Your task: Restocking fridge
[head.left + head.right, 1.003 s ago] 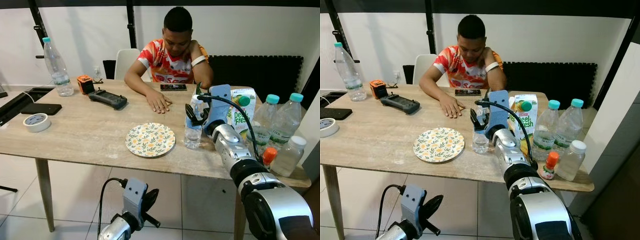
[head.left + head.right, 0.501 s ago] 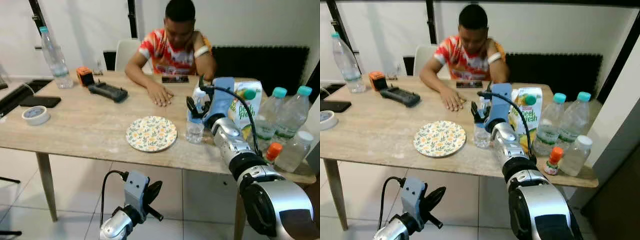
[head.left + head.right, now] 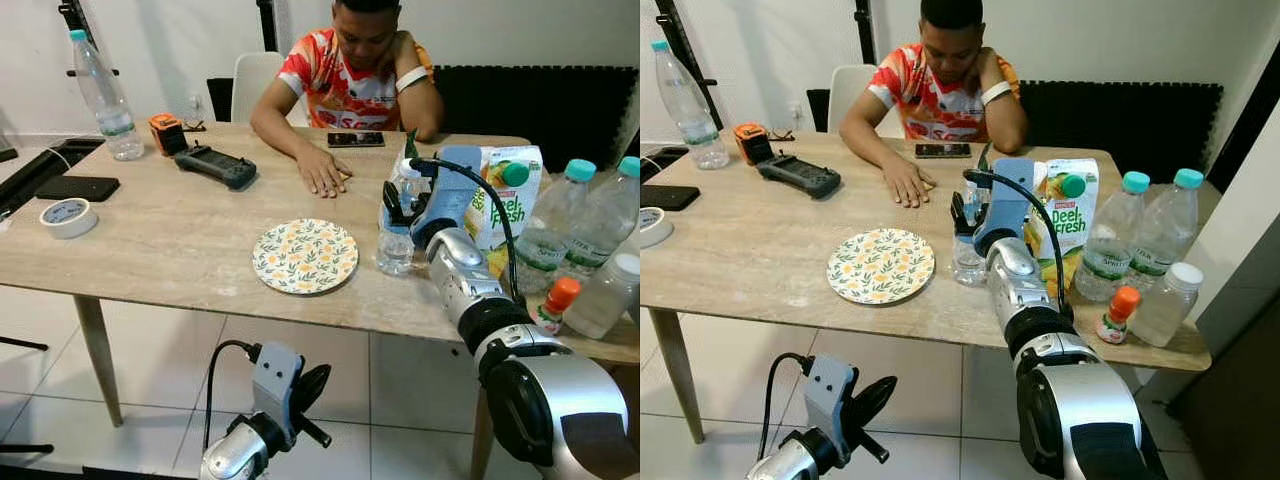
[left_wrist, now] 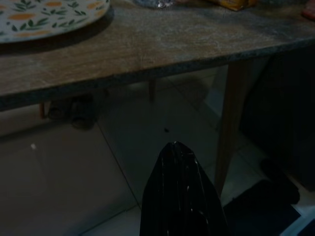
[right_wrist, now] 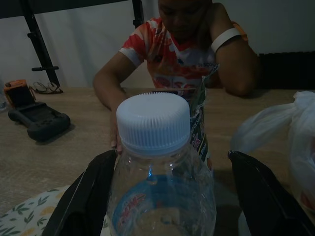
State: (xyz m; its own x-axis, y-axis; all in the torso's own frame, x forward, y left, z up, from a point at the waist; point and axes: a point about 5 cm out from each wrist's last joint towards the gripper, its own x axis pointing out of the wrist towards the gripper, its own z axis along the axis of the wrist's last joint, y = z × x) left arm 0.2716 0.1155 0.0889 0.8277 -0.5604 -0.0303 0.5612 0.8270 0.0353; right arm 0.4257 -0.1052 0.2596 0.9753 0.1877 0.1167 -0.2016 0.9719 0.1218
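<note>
Light wooden table (image 3: 170,250), floral plate (image 3: 304,256), tape roll (image 3: 66,216), juice carton (image 3: 497,205), small water bottle (image 3: 397,228), phone (image 3: 356,139)

Over the last second the head camera has tipped and drifted, sliding the table (image 3: 150,250) and the seated person (image 3: 350,70) upward in view, while the right gripper (image 3: 398,212) has stayed spread around the small white-capped water bottle (image 3: 396,235).
</note>
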